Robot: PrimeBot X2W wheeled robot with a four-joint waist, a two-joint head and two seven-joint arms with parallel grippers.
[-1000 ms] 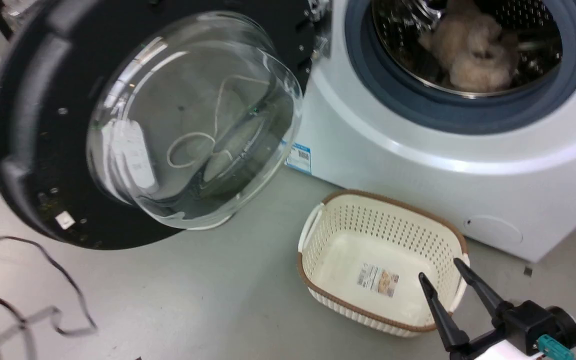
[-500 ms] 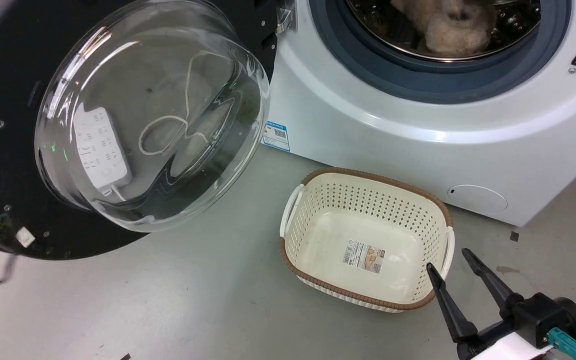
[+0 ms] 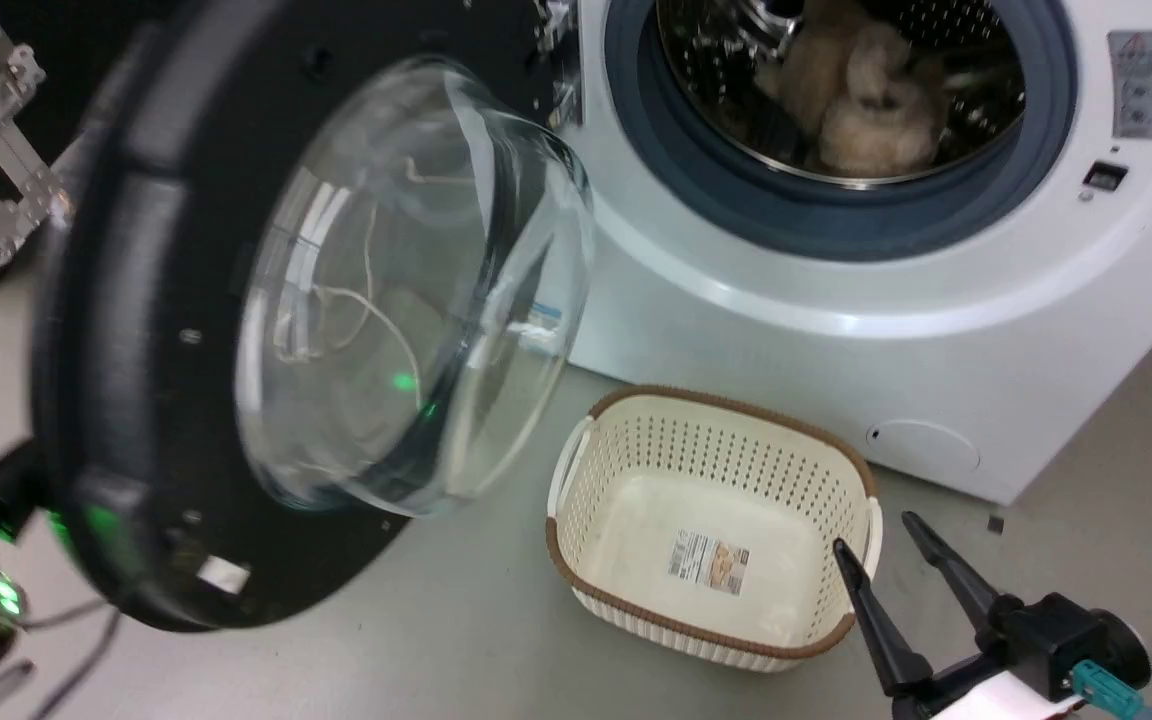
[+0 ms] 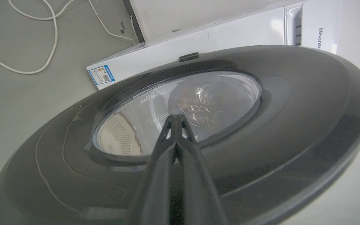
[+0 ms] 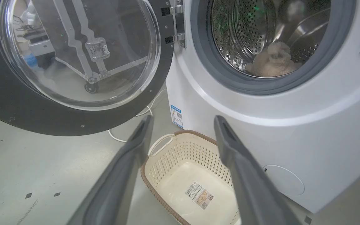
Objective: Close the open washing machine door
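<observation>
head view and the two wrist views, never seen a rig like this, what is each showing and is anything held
This is a wheeled robot with two arms, each ending in a two-fingered gripper. The head view looks down from its head at a white washing machine, the washing machine door swung open, and an empty cream perforated basket on the grey floor. Something beige and fluffy lies in the drum. The right gripper, lower right there, is open and holds nothing; its wrist view looks between its fingers at basket and drum. The left wrist view looks along the left gripper, shut on nothing, at the door's outer face; whether it touches I cannot tell.
</observation>
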